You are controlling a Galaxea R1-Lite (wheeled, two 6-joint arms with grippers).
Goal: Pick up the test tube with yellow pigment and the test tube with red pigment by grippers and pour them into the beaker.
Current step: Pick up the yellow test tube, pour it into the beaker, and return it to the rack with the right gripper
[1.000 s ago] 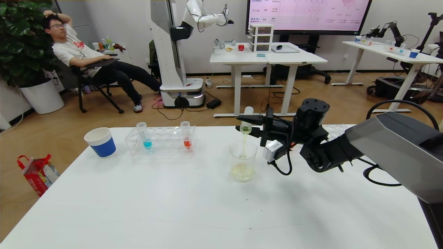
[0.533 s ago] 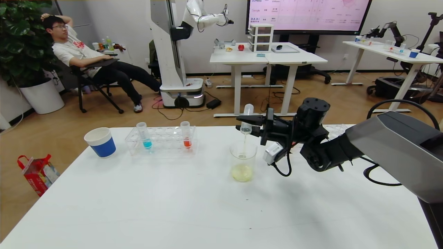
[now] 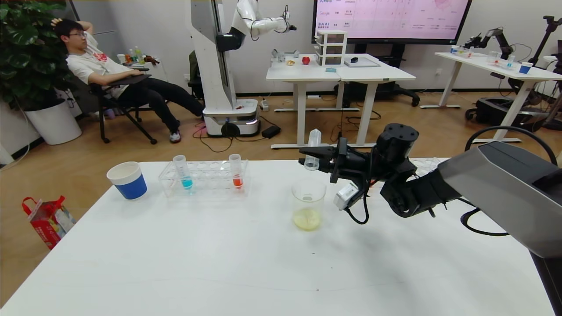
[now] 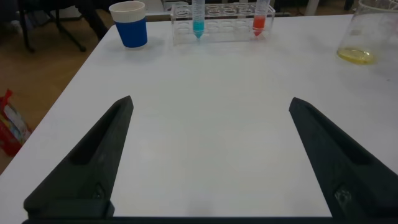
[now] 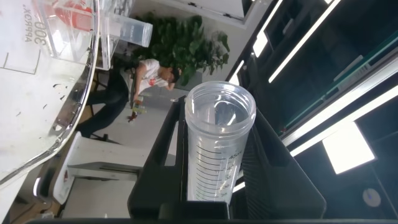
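Head view showed the right tool [image 3: 317, 160] clamped on the test tube with yellow pigment [image 3: 312, 149] — upended, mouth down, directly above the beaker [image 3: 308, 204], which stood on the bench [image 3: 219, 263] with yellow liquid pooled at its bottom, the tube itself looking empty. The test tube with red pigment [image 3: 236, 171] stood upright, long axis vertical, in the clear rack [image 3: 204, 179] well to the left of that tool. The left tool [image 4: 211, 162] hovered low over the near bench with its fingers spread wide apart — likely the nearer arm for the red tube.
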